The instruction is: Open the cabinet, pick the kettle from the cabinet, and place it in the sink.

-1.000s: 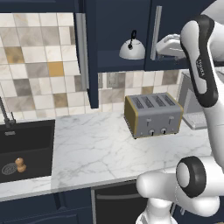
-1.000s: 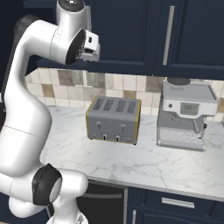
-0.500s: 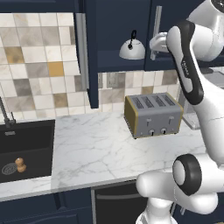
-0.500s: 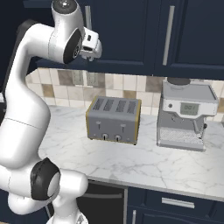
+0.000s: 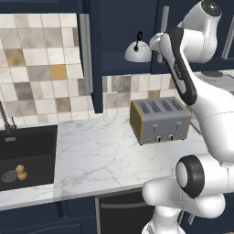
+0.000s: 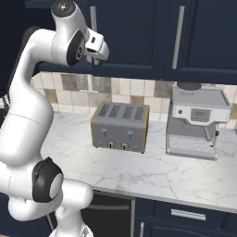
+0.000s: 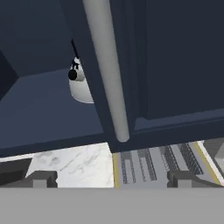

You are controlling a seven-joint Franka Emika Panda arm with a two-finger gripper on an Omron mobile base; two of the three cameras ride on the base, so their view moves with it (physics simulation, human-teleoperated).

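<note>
Cabinet (image 5: 121,41) stands open; kettle (image 5: 138,51) on shelf, at 10 o'clock in hand view, probably half-hidden by door. Your jaws wide open, holding nothing.

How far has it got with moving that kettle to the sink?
Done: the cabinet stands open, its left door swung out. In hand: the open, empty claw is still short of the kettle, which sits on the shelf. Left: grasping the kettle and carrying it to the sink.

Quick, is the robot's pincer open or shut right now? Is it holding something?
Pincer: open, holding nothing. It is up by the cabinet door's silver handle; the kettle sits inside on the shelf.
</note>
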